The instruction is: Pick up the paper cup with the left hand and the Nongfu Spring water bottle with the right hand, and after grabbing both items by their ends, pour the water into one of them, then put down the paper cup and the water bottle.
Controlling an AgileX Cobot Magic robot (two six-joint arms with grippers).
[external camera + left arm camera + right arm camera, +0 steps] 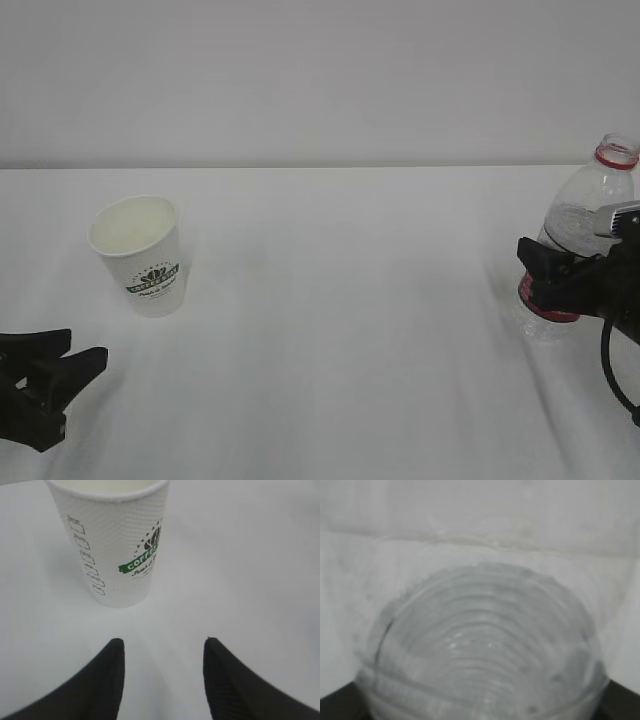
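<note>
The paper cup point(140, 255) stands upright on the white table at the left, white with a green logo, and its inside looks empty. My left gripper point(82, 350) hovers low in front of it, open, a short gap away. In the left wrist view the cup point(117, 545) rises beyond the open left gripper point(164, 642), with only bare table between the fingers. The Nongfu Spring water bottle point(585, 200), clear and uncapped with a red neck ring, stands at the right. My right gripper point(537, 270) clasps it at the red label. Its ribbed body point(480, 650) fills the right wrist view, black fingertips point(337, 705) against both sides.
A white cloth covers the table point(350, 330), with a plain white wall behind it. The bottle stands close to the right edge of the exterior view.
</note>
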